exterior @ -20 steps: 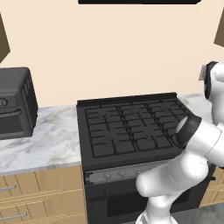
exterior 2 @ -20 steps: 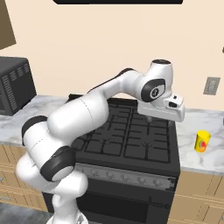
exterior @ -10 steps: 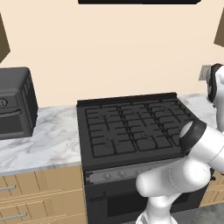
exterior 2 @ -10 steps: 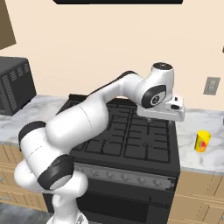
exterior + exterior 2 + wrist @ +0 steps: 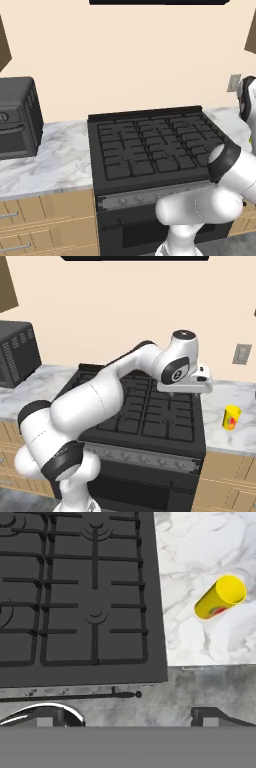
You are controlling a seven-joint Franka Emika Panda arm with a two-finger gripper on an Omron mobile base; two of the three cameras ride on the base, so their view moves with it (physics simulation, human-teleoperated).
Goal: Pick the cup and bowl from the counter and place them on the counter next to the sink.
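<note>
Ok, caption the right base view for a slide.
Arm stretched over the stove, hand above its right edge, yellow cup upright on the counter beyond.

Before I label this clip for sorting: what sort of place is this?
A simulated home kitchen: a black gas stove set into a marble counter over wooden cabinets, with a yellow cup on top.

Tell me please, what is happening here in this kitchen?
A white robot arm reaches over the black stove toward the marble counter on its right. Its gripper is open and holds nothing. A small yellow cup stands upright on that counter, untouched and apart from the gripper. In the hand view the cup lies ahead, to the right of the stove's edge.
</note>
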